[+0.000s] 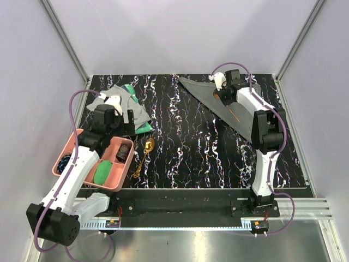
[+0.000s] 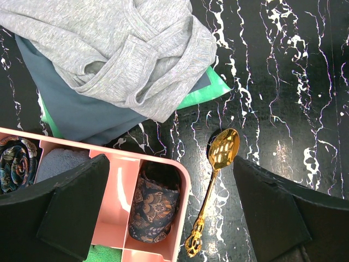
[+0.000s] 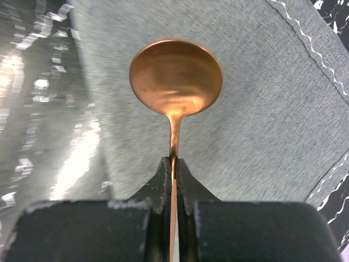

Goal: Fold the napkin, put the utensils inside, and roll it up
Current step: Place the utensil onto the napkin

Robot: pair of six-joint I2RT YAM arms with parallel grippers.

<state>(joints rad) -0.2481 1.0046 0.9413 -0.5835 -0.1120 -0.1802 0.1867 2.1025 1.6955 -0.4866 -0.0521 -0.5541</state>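
The dark grey napkin lies folded into a triangle at the back right of the table. My right gripper hovers over it, shut on the handle of the copper spoon. The spoon's round bowl points forward just above the napkin, with the thin handle pinched between the fingertips of the right gripper. The gold spoon lies on the table left of centre. My left gripper stands open above the near edge of the light grey cloth, holding nothing.
A pink divided tray sits at the near left with a rolled patterned cloth and a green cloth inside. Behind it a light grey cloth is heaped over a green item. Grey walls enclose the table.
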